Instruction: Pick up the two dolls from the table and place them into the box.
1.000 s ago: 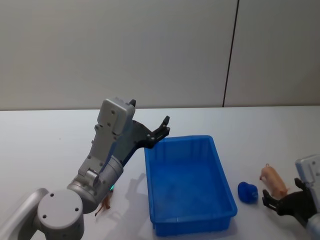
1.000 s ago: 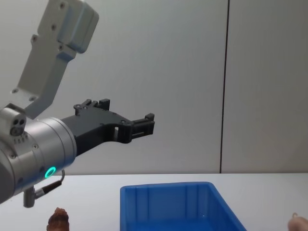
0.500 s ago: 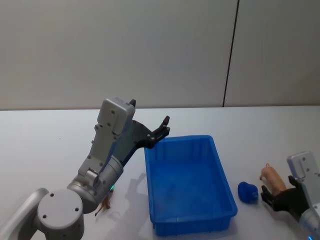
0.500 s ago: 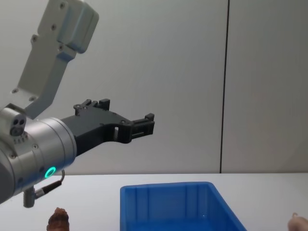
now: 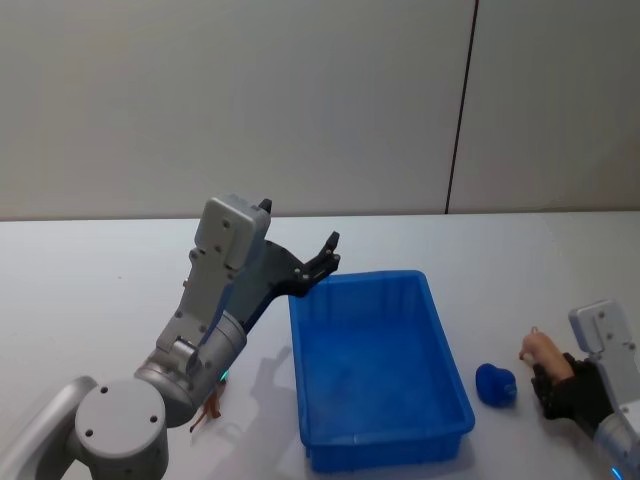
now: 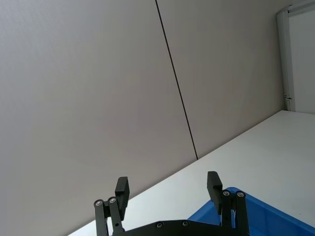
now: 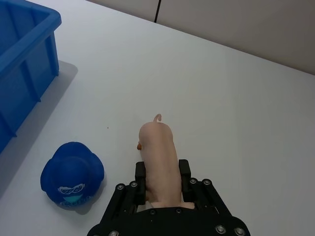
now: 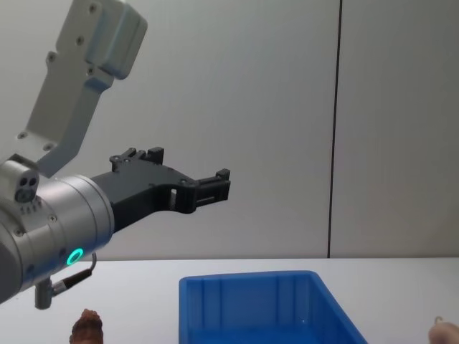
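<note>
Left side: reddish-brown doll (image 5: 208, 408) sits on the table (image 5: 80, 290), near the left arm's base and to the left of the box (image 5: 385, 446). In the chest view it shows at the bottom edge (image 8: 87, 327). Nothing is touching it.

Left gripper (image 5: 325, 258) hangs in the air above the box's far-left corner, well clear of the table. Fingers are wide apart and empty; the wrist view shows both tips (image 6: 167, 189) with nothing held between them. I read it as idle.

Box is mid-table and has no doll in it, so I judge 0 of 2 placed.

Right of the box: small blue toy (image 5: 495, 384) lies on the table. It's not one of the dolls, so leave it. It sits just beside the pale pink doll (image 7: 158, 157), apart from it.

Right gripper (image 7: 162, 168) is down at table level on the pale pink doll. Fingers (image 7: 140, 171) are pressed in on both flanks of the body, about mid-length, tail end sticking out ahead. Doll looks to be resting on the table.

Step in hand: grasp on doll 1, lift not yet done.

Next: lift straight up to clear the blue toy and the box rim, carry left over the box, release. Soft body, so I'd watch for slip or droop on the lift. Then the left arm takes the brown doll.
</note>
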`<state>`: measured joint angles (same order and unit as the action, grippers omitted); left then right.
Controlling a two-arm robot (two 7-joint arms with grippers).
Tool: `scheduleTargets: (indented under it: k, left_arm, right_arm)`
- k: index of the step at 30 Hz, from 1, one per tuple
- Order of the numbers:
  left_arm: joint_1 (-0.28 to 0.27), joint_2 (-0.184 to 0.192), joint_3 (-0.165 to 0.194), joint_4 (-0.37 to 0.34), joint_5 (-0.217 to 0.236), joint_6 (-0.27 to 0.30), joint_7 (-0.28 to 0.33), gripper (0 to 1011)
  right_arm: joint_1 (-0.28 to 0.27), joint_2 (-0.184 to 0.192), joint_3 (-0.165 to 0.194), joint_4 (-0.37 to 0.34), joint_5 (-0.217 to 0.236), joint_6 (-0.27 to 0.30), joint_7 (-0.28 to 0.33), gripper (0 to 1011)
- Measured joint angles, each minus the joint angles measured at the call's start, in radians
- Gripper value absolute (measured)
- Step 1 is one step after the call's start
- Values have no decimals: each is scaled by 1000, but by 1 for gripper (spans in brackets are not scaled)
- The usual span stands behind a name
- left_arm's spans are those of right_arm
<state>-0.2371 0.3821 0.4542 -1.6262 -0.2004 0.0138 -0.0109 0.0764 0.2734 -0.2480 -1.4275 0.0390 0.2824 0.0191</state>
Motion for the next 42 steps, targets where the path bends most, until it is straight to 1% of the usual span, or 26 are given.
scheduleTargets:
  k: [3, 9, 14, 20, 26, 34, 36, 42]
  left_arm:
    - [0, 0, 0, 0, 0, 0, 0, 1003]
    - [0, 0, 0, 0, 0, 0, 0, 1003]
    - [0, 0, 0, 0, 0, 0, 0, 1003]
    - [0, 0, 0, 0, 0, 0, 0, 1003]
    - [0, 0, 0, 0, 0, 0, 0, 1003]
    - [0, 0, 0, 0, 0, 0, 0, 1003]
    - [0, 0, 0, 0, 0, 0, 0, 1003]
    - [0, 0, 0, 0, 0, 0, 0, 1003]
  right_arm:
    - [1, -1, 0, 1, -1, 0, 0, 369]
    - [0, -2, 0, -4, 4, -8, 2, 369]
    - [-1, -4, 2, -15, 12, -30, 2, 369]
    - [-3, -6, 5, -39, 21, -72, 1, 369]
    - [-5, -8, 8, -86, 33, -124, 2, 369]
    - [-6, -12, 8, -146, 59, -168, 35, 369]
    - [-6, -16, 5, -175, 73, -178, 56, 369]
    - [-4, -27, -4, -221, 100, -177, 99, 369]
